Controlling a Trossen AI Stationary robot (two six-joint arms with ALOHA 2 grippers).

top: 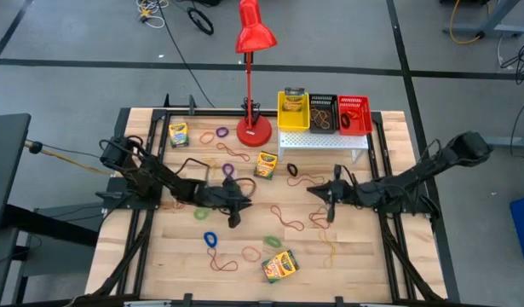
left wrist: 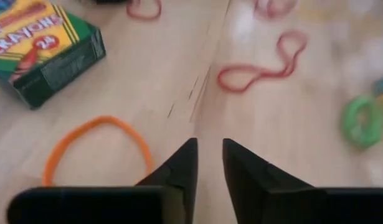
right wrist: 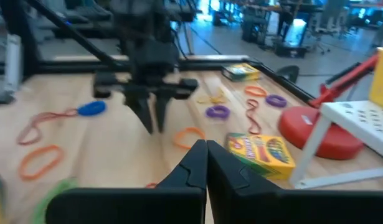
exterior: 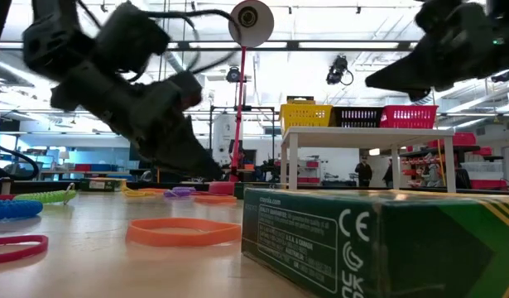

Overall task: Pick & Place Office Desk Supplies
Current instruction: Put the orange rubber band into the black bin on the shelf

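Crayon boxes in yellow and green number four: three on the wooden table (top: pixel 355 247), one in the yellow bin (top: pixel 293 112). The left gripper (left wrist: pixel 208 163), slightly parted and empty, hovers beside an orange rubber-band loop (left wrist: pixel 94 144); nearby a box (left wrist: pixel 42 46) reads "CRAYONS 24". The right gripper (right wrist: pixel 206 163), clenched and empty, hangs over mid-table.

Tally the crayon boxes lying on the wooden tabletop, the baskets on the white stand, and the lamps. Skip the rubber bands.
Crayon boxes: 3
Baskets: 3
Lamp: 1
Total: 7
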